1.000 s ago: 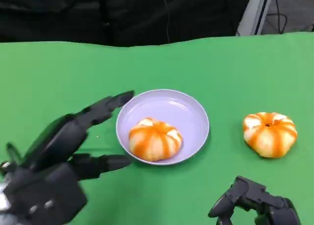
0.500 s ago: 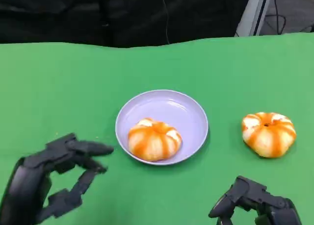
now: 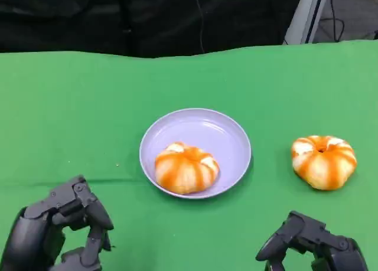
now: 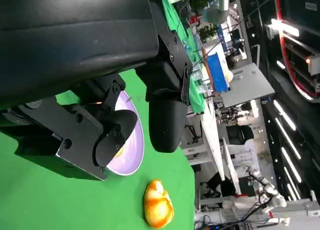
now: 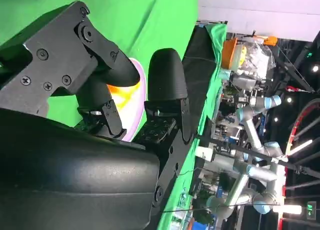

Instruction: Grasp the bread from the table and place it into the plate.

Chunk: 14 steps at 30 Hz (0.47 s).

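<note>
One orange-and-white striped bread roll lies inside the lavender plate, toward the plate's near-left side, touching its floor and close to the rim. A second striped bread roll sits on the green table to the right of the plate, well apart from it and touched by nothing.

In the head view the left hand sits low at the near-left corner, fingers curled inward with nothing between them, clear of the plate. The right hand shows at the near-right corner, also holding nothing, its fingers bent in; it lies nearer the camera than the roll on the table and does not touch it.

The left wrist view adds what the head view lacks: the plate seen edge-on behind the curled black fingers, and the free bread roll lying on the green cloth past the plate, plainly separate from it. Beyond the table edge it shows a large lit room with other tables and equipment.

The right wrist view shows its own fingers bent in front of the plate, with a patch of the orange roll inside it visible between them. Past the table, pale robot arms stand in the room.
</note>
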{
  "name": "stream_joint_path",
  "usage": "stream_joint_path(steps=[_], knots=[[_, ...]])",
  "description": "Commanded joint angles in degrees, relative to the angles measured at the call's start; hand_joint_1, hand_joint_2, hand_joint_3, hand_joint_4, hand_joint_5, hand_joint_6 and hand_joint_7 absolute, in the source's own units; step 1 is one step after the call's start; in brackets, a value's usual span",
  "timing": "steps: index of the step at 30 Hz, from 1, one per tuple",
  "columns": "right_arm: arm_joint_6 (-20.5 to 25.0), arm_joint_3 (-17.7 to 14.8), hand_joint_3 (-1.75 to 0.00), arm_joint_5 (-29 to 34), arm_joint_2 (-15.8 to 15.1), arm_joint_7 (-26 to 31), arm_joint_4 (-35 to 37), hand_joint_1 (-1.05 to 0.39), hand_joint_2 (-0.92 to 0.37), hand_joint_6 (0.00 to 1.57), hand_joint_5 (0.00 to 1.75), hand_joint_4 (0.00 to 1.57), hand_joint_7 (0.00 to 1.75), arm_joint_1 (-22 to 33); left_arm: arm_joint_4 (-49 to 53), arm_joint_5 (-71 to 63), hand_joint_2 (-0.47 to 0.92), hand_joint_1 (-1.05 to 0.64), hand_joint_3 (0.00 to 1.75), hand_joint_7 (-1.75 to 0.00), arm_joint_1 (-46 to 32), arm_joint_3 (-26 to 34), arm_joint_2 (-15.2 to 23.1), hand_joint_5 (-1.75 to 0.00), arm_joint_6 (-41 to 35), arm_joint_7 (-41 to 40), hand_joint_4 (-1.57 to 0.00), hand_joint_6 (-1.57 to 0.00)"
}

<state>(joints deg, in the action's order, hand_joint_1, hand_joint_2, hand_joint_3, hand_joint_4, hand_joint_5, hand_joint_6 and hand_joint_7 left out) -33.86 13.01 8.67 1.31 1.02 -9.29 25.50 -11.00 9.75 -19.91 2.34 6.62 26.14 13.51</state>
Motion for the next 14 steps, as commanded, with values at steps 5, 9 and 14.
stream_joint_path(steps=[5, 9, 14], knots=[[-0.29, -0.48, -1.35, -1.23, -1.00, -0.73, -0.33, 0.00, -0.39, 0.81, 1.66, 0.76, 1.34, 0.69, 0.97, 0.56, 0.53, 0.01, 1.16, -1.67, -0.44, 0.38, -0.75, -1.75, 0.89, 0.15, -0.91, -0.76], [-0.83, -0.75, -1.36, -1.07, -0.96, -0.78, 0.01, 0.00, -0.38, 0.81, 1.65, 0.77, 1.34, 0.61, 1.03, 0.41, 0.53, 0.03, 1.18, -1.66, -0.51, 0.37, -0.96, -1.75, 0.70, 0.23, -0.92, -0.77], [-0.65, -0.75, -1.38, -1.51, -0.81, -1.04, 0.12, 0.00, -0.37, 0.82, 1.63, 0.77, 1.34, 0.53, 1.10, 0.73, 0.49, 0.04, 1.24, -1.66, -0.34, 0.31, -0.88, -1.75, 0.50, 0.67, -0.94, -0.79]])
